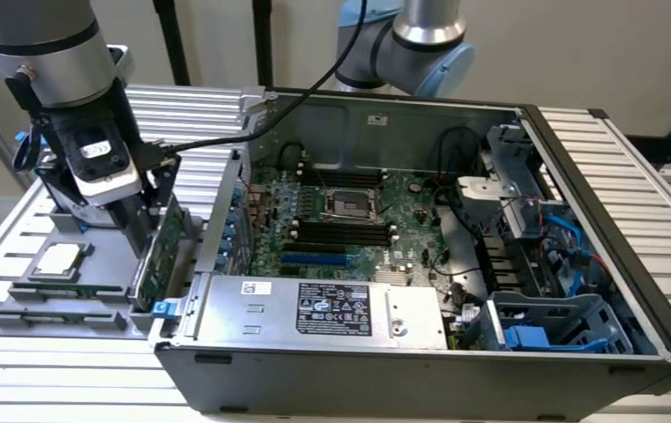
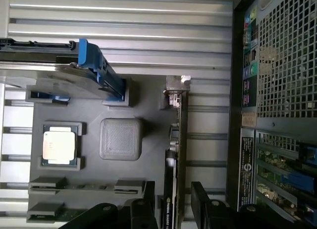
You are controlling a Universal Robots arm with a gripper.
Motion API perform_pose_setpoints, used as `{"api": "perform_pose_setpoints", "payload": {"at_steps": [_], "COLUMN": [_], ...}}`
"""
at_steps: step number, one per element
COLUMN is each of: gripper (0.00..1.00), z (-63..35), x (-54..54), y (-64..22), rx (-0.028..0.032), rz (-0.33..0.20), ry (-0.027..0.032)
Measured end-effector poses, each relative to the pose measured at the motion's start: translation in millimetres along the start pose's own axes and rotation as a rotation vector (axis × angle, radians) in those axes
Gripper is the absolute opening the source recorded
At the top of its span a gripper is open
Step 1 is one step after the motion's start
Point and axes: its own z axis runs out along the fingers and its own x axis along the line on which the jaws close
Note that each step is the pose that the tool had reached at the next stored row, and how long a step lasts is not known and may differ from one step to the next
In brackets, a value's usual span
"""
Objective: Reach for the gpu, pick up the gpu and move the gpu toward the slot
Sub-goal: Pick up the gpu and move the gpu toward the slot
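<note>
I judge the reach all but done, the pickup not yet made: the gripper [image 1: 147,251] hangs over the gpu [image 1: 172,236], which stands on edge in the grey holder [image 1: 109,269] at the exterior view's lower left, just beside the open computer case [image 1: 429,388]. The fingers [image 2: 200,201] sit spread either side of the gpu, not pinching. A grasp calls for a square, gentle close.

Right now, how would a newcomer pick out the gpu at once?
Beside the open computer case, on the exterior view's left, lies a grey parts tray. The gpu stands on edge along the tray's case-side border, the gripper's fingers either side of it. It is the thin green board with a silver bracket; the processor chip lies flat and square.
</note>
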Motion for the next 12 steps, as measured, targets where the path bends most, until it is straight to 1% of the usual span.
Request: {"api": "perform_pose_setpoints", "payload": {"at_steps": [5, 10, 12], "gripper": [0.42, 0.42, 0.42], "z": [8.4, 17.4, 21.0], "x": [0.9, 1.4, 1.6], "y": [-0.2, -0.4, -0.5], "rx": [0.0065, 0.0127, 0.0158], "rz": [0.0, -0.001, -0.001], "ry": [-0.0081, -0.0128, -0.0137]}}
